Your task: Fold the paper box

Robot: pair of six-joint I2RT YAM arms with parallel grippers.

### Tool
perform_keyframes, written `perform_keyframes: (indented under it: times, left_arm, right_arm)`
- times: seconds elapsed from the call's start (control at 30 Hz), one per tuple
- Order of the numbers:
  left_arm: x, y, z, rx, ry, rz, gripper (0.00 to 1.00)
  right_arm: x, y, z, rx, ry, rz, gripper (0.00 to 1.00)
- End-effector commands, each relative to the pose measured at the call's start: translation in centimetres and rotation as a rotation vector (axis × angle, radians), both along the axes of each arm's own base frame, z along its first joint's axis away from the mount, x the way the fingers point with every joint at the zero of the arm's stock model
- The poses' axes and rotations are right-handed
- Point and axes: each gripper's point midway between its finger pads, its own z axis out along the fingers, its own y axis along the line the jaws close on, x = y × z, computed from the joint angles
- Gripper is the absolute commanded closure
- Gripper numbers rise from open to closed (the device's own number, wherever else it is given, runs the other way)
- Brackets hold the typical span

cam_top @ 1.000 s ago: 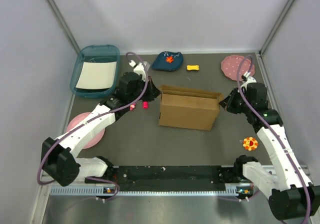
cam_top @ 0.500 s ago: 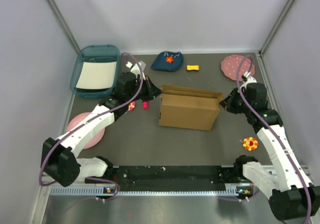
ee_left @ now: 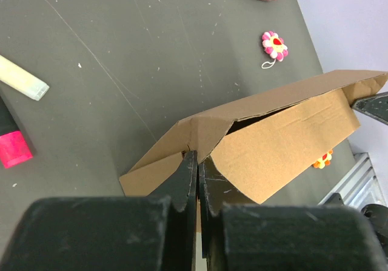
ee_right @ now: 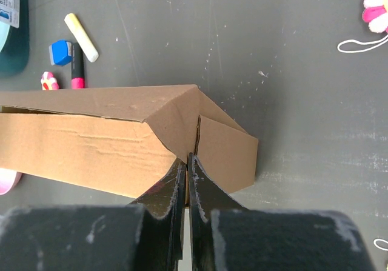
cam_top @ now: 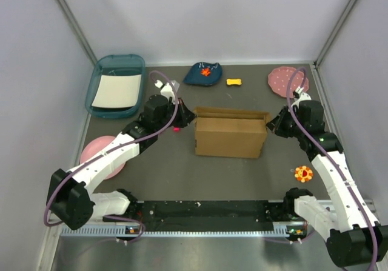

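The paper box (cam_top: 230,136) is brown corrugated cardboard, standing partly folded in the middle of the table. My left gripper (cam_top: 191,118) is at its left end. In the left wrist view the gripper (ee_left: 198,162) is shut on a cardboard flap edge of the box (ee_left: 285,137). My right gripper (cam_top: 271,125) is at the box's right end. In the right wrist view the gripper (ee_right: 188,162) is shut on a flap edge where two panels of the box (ee_right: 85,143) meet. The box's inside is mostly hidden.
A teal tray (cam_top: 116,88) with a white sheet stands back left. Pink plates lie at left (cam_top: 100,156) and back right (cam_top: 284,80). A dark blue cloth (cam_top: 203,74), a yellow bone (cam_top: 234,82), an orange flower toy (cam_top: 303,174) and a pink marker (cam_top: 176,127) lie around the box.
My left wrist has shifted slightly toward the box's left end. The box's left side has moved a little right and the box sits squarer. The right arm has not moved.
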Motion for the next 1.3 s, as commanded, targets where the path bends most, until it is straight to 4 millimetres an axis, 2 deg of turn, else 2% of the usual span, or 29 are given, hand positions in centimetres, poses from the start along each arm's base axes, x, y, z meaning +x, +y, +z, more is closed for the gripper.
perform_keyframes:
  times: [0.0,0.4,0.6,0.93,1.27]
  left_arm:
    - [-1.0,-0.9,0.3,0.018,-0.054,-0.041,1.0]
    - [-2.5,-2.3,-1.3,0.092,-0.07,-0.043,1.0]
    - [-2.7,-1.5,-2.7,0.198,-0.105,0.029,1.0]
    - [-4.2,-2.3,-4.1,0.331,-0.169,0.085,1.0]
    - [-5.0,-2.0,-7.6,0.403,-0.125,0.112,1.0]
  right_arm:
    - [-1.3,-0.2,-1.9,-0.031,0.083,0.006,1.0]
    - [-1.7,0.0,-2.3,-0.038,0.09,0.015,1.0]
    - [-1.7,-0.1,-2.5,-0.043,0.091,0.013,1.0]
    - [-1.9,0.0,-2.6,-0.039,0.087,0.012,1.0]
    - [-2.0,-0.2,-3.0,-0.049,0.094,0.009,1.0]
